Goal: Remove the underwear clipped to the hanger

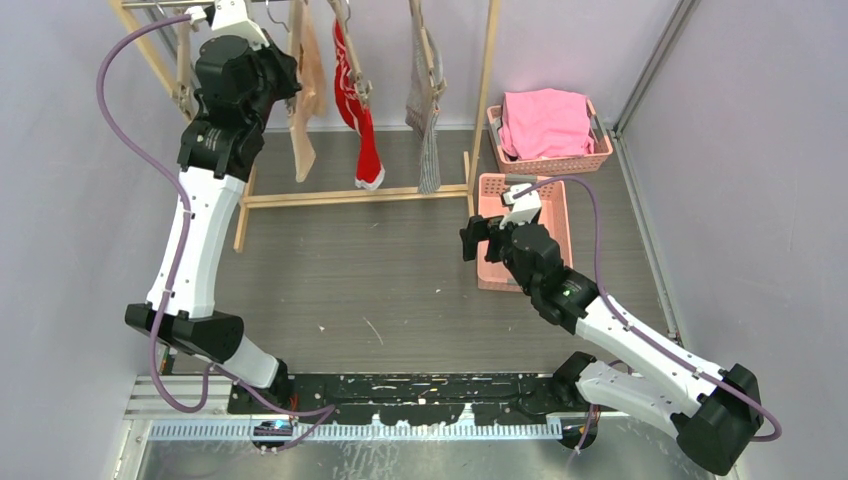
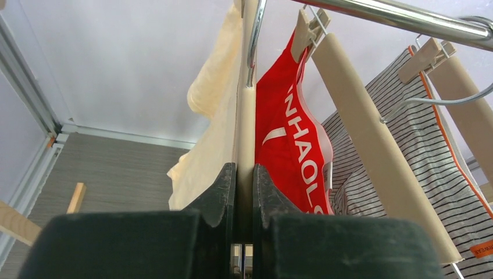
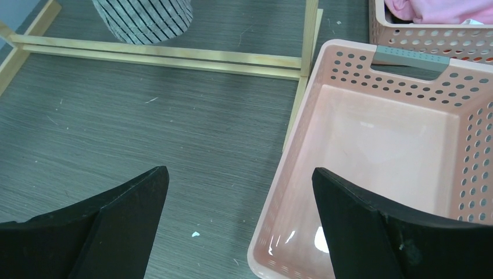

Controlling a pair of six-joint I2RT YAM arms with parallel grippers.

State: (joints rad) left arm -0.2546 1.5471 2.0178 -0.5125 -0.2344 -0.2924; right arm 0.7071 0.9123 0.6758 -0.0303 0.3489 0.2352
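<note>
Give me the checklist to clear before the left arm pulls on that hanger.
1. Left gripper closed: ok, shut on the beige hanger bar.
2. Cream underwear inside the grip: cannot tell; it hangs beside the outer face of one finger.
3. Clip on the cream piece released: cannot tell; none of its clips show.
4. Red underwear out of the grip: ok, it hangs on the bar's other side, clipped to its own hanger.
5. Right gripper free: ok, open and empty.
6. Near pink basket ready: ok, nothing in it.
</note>
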